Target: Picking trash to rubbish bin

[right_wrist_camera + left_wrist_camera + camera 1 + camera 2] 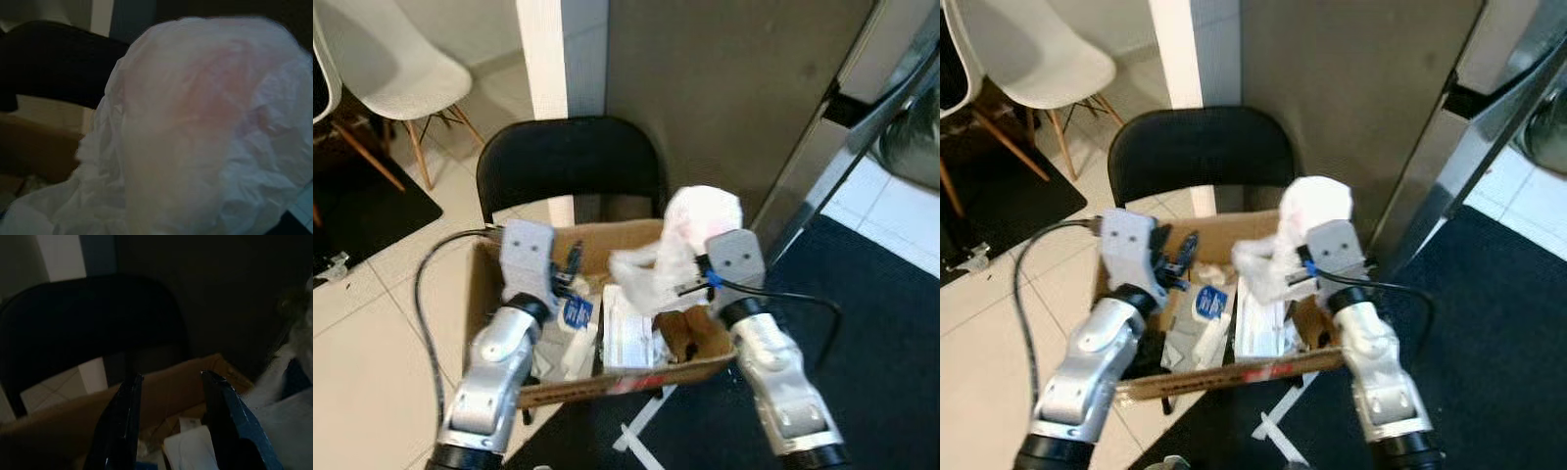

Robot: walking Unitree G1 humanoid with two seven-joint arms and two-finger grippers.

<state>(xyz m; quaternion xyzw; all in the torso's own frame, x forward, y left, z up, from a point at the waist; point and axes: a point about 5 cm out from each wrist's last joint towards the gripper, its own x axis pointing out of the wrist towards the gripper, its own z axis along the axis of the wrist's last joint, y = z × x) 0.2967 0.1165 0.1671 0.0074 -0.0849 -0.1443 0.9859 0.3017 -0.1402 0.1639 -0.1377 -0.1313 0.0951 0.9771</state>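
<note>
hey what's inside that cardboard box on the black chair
The cardboard box holds mixed trash: white paper packaging, a blue-labelled wrapper, something brown. The right gripper's white plastic bag covers its far right corner.

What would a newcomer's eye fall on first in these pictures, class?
First, the puffy white plastic bag at the right gripper, raised above the cardboard box of trash. Next, that box on the seat of a black chair, with the left gripper over it, fingers apart.
</note>
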